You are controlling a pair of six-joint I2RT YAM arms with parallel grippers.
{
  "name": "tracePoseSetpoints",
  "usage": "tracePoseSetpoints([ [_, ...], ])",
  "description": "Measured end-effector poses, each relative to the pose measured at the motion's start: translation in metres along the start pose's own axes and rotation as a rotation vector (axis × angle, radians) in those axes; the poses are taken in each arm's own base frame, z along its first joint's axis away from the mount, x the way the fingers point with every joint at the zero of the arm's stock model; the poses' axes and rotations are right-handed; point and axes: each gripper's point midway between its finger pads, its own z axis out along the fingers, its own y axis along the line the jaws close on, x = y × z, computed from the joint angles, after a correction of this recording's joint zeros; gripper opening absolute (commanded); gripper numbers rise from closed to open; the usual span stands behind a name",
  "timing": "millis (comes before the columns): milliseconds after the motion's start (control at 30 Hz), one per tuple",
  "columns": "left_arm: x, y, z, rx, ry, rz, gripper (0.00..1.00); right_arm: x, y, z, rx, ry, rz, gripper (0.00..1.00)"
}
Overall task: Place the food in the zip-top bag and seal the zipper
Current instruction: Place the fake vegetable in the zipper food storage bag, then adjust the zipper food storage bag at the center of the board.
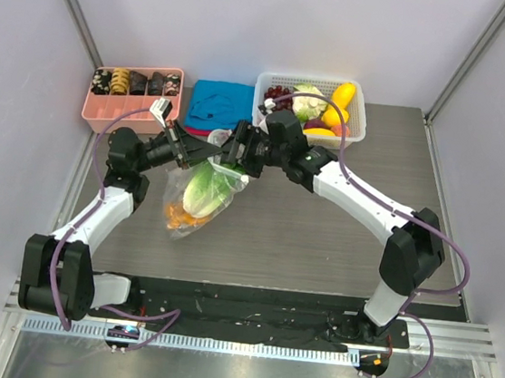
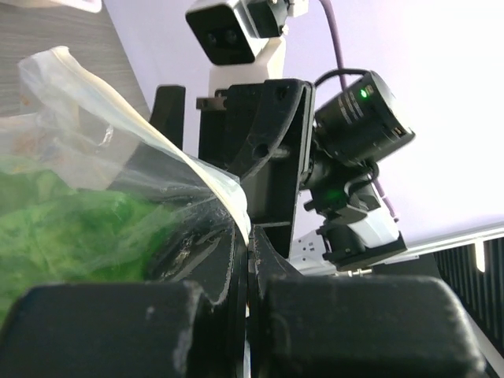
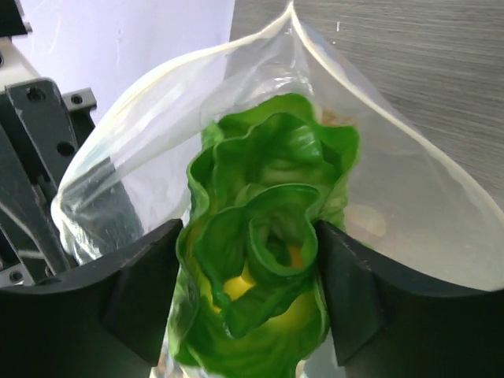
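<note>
Here, the left pincer (image 1: 204,152) is seen clamped shut on the rim of the zip-top bag (image 1: 199,190), with the clear film pinched between its fingers (image 2: 276,268). The bag is draped below and ahead of that pincer, its mouth parted. The right pincer (image 3: 248,236) is spread wide at the mouth, and the green lettuce (image 3: 260,260) sits between its jaws, already inside the bag. Whether the pads press the leaves cannot quite be told. An orange knobbly piece (image 1: 181,217) is seen at the bag's end farthest from both pincers. Behind the right pincer's wrist, a white basket (image 1: 355,128) of further food is set on the table (image 1: 320,233).
</note>
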Motion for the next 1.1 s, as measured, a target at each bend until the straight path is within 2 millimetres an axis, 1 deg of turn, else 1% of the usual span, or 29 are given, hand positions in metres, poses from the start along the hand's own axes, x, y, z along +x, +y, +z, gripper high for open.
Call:
tracePoseSetpoints([
  [133,0.0,-0.003,0.0,0.011,0.0,0.001,0.0,-0.008,-0.003,-0.009,-0.032,0.03,-0.064,0.79],
  [267,0.0,-0.004,-0.001,0.013,0.005,0.0,0.0,-0.025,-0.002,-0.025,-0.06,0.036,-0.158,0.79],
  [367,0.002,-0.004,-0.001,0.015,0.012,-0.001,0.0,-0.038,0.001,-0.046,-0.073,0.014,-0.248,0.8],
  [467,0.002,-0.004,-0.001,0.014,0.015,-0.001,0.0,-0.054,0.006,-0.073,-0.08,-0.034,-0.318,0.79],
  [500,0.002,-0.004,-0.001,0.013,0.016,-0.001,0.0,-0.059,0.007,-0.081,-0.083,-0.051,-0.333,0.75],
  [567,0.003,-0.002,-0.001,0.01,0.019,0.0,0.0,-0.07,0.011,-0.099,-0.089,-0.094,-0.369,0.69],
  [667,0.004,0.001,-0.001,-0.001,0.023,-0.005,0.0,-0.081,0.011,-0.112,-0.081,-0.137,-0.397,0.66],
  [767,0.005,0.003,-0.002,-0.008,0.027,-0.002,0.0,-0.086,0.003,-0.115,-0.04,-0.162,-0.413,0.63],
  [833,0.005,0.004,-0.002,-0.012,0.028,-0.002,0.0,-0.084,-0.01,-0.112,0.002,-0.157,-0.41,0.62],
  [867,0.005,0.005,-0.002,-0.014,0.029,-0.002,0.0,-0.082,-0.019,-0.11,0.028,-0.15,-0.4,0.6],
  [933,0.006,0.006,-0.002,-0.018,0.03,0.0,0.0,-0.076,-0.035,-0.104,0.075,-0.123,-0.377,0.6],
  [1100,0.008,0.011,-0.003,-0.035,0.039,-0.002,0.0,-0.06,-0.077,-0.08,0.16,-0.04,-0.308,0.61],
])
